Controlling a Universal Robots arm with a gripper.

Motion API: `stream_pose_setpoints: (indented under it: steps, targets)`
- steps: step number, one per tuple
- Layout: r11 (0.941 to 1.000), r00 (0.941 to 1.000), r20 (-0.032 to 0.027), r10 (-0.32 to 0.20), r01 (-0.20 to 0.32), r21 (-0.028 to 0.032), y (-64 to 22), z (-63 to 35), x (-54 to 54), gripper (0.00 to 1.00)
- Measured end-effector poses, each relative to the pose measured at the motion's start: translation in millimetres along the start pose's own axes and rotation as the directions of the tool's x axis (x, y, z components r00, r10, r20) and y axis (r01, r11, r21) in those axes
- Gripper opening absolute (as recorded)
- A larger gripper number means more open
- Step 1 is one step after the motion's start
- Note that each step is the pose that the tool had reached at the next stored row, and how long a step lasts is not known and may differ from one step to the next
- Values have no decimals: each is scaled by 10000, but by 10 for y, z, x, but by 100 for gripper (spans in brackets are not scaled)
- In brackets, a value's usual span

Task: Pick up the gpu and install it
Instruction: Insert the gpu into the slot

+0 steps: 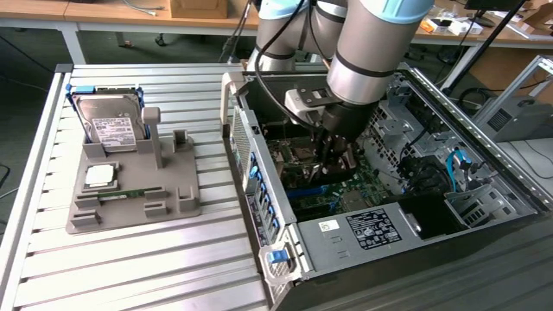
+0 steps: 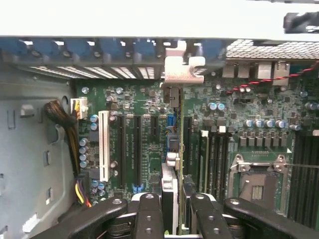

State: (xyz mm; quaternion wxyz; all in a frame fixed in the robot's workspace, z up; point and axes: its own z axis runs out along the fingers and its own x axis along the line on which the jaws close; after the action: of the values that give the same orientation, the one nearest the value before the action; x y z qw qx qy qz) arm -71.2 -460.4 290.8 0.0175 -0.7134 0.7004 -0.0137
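Observation:
The gpu (image 2: 171,174) shows edge-on in the wrist view, a thin green card standing upright over the motherboard. Its silver end bracket (image 2: 182,69) lies against the case's rear slot openings. My gripper (image 2: 174,211) is shut on the card, with one black finger (image 2: 148,214) on each side. The card lines up with the black expansion slots (image 2: 137,149), though whether it is seated in one I cannot tell. In the exterior view my gripper (image 1: 333,165) reaches down into the open computer case (image 1: 346,246), just above the motherboard.
On the exterior view's left, a grey fixture tray (image 1: 177,201) holds a hard drive (image 1: 108,123), a processor chip (image 1: 100,175) and a memory stick (image 1: 121,193). Inside the case are a white slot (image 2: 103,144), a processor socket (image 2: 259,184), cable bundles (image 2: 65,119) and drive cages (image 1: 406,129).

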Motion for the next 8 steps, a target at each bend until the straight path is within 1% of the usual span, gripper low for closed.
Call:
stream_pose_setpoints:
  steps: [2,8]
  targets:
    - [10000,10000,3,2,-2,2,4,11,23,27]
    - [10000,10000,-1,1,-1,1,19,51,23,27]
